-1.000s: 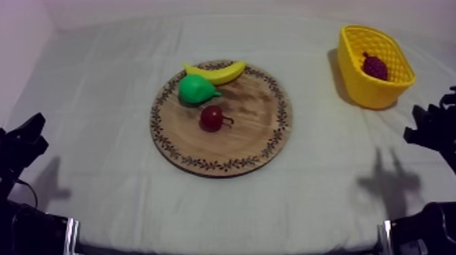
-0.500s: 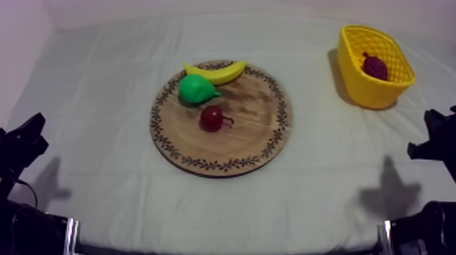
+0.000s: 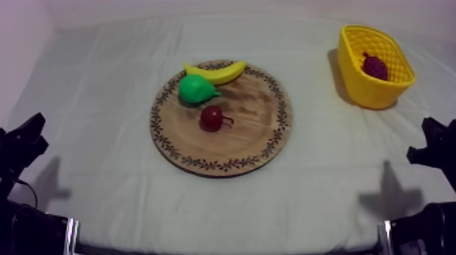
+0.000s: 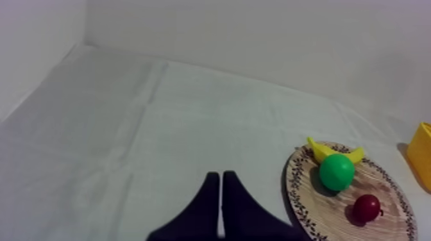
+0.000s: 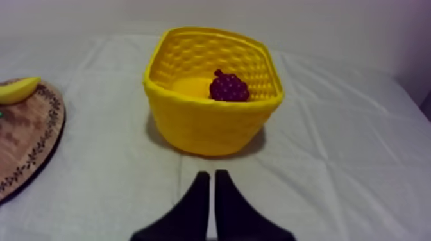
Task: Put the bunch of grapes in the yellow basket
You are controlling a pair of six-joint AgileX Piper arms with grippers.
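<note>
Left gripper (image 4: 220, 176) and right gripper (image 5: 211, 174): fingers pressed together, empty. Beyond the right one, the bunch of grapes (image 5: 229, 87), dark purple and knobbly, lies inside the yellow basket (image 5: 205, 128), well apart from the wooden board (image 3: 251, 119).

Left tool (image 4: 221, 178), right tool (image 5: 212, 175) — black, wedge-shaped.
</note>
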